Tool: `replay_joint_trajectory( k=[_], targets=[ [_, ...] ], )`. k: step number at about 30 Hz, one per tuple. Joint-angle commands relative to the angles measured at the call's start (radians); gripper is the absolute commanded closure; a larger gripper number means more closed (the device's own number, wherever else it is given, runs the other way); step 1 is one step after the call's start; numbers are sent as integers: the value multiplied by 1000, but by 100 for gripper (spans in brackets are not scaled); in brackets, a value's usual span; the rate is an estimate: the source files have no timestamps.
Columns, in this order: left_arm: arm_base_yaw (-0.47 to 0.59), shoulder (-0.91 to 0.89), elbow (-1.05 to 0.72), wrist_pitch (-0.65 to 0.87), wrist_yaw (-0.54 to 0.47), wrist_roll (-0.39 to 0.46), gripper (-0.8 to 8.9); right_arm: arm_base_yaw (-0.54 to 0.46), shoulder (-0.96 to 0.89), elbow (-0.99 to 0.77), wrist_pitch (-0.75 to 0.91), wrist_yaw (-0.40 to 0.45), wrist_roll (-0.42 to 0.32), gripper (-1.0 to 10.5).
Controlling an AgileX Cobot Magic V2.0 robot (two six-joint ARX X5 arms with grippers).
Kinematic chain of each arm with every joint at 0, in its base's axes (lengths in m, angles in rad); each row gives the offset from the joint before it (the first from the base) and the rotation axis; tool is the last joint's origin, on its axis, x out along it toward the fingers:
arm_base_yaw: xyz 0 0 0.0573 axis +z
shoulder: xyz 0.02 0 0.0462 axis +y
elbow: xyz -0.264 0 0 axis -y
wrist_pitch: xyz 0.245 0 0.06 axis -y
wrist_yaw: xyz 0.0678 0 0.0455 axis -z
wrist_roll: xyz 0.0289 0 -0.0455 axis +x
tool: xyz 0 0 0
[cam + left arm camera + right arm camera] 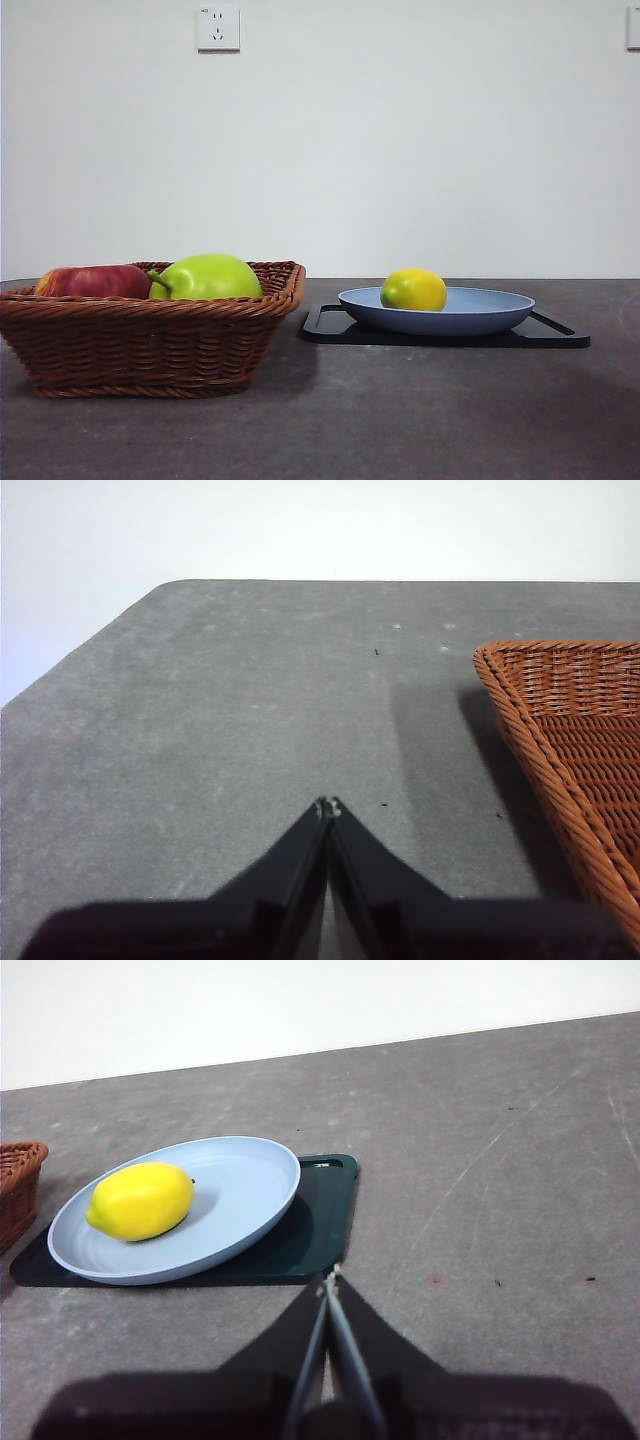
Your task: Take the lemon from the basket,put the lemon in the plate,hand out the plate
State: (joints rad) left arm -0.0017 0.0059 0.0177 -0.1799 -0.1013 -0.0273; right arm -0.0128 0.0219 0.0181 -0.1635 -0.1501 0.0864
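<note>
The lemon [413, 289] lies in the light blue plate [490, 310], toward its left part; both also show in the right wrist view, lemon [142, 1200] and plate [240, 1185]. The brown wicker basket [150, 340] stands at the left. My right gripper [331, 1276] is shut and empty, above the table just beside the black tray's corner, apart from the plate. My left gripper [328, 806] is shut and empty over bare table beside the basket's corner [570, 740]. Neither gripper shows in the front view.
The plate rests on a flat black tray [560, 338], also in the right wrist view [310, 1225]. The basket holds a red apple [92, 281] and a large green stemmed fruit [207, 277]. A white wall stands behind the grey table [400, 420].
</note>
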Motion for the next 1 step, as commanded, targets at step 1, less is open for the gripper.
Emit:
replay_joint_trajectory(
  k=[1],
  targets=[
    [3,-4,-10,7,1,-6,805,1,-2,-10,5,-1,10,943]
  ],
)
